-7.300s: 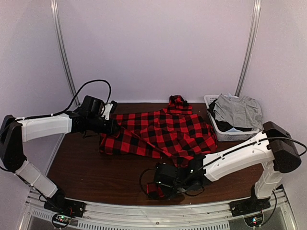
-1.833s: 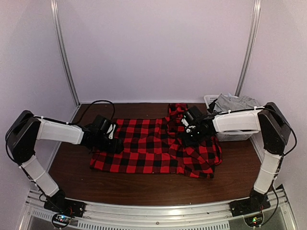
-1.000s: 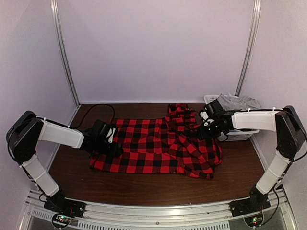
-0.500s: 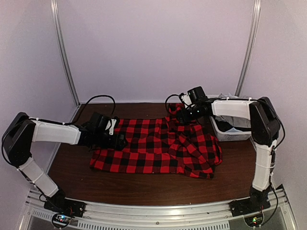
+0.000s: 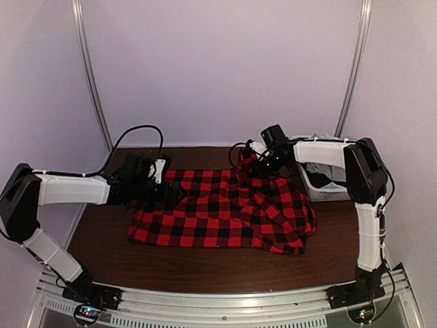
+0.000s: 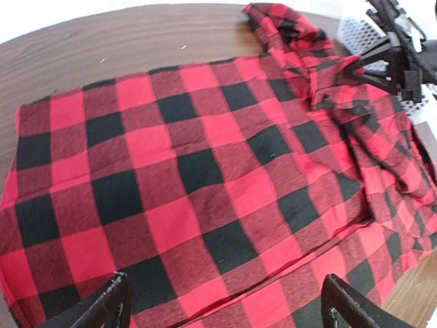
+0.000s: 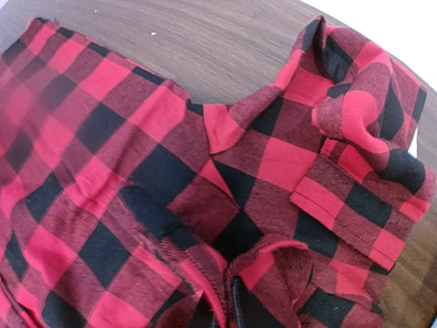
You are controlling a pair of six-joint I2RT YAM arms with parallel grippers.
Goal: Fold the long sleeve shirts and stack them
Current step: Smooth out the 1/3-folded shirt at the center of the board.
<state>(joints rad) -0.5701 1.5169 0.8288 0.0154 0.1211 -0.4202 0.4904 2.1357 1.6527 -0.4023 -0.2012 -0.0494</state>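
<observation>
One of the long sleeve shirts, a red-and-black check flannel (image 5: 218, 208), lies spread on the brown table (image 5: 102, 225), with its bunched collar and a sleeve at the back right. My left gripper (image 5: 172, 194) hovers over the shirt's back left part. In the left wrist view it (image 6: 225, 313) stands wide open above the flat cloth (image 6: 205, 171), with nothing between its fingertips (image 6: 102, 311). My right gripper (image 5: 259, 166) is at the bunched cloth near the collar. The right wrist view shows it (image 7: 224, 311) shut on a raised fold of the shirt (image 7: 136, 137).
A white mesh basket (image 5: 319, 186) stands at the table's back right corner, just behind my right arm. Its mesh (image 6: 358, 31) also shows in the left wrist view. Bare wood runs along the near edge and the left side. Purple walls close in the back.
My right gripper has closed on a fold of cloth near the collar. My left gripper has opened wider. The shirt lies as before.
</observation>
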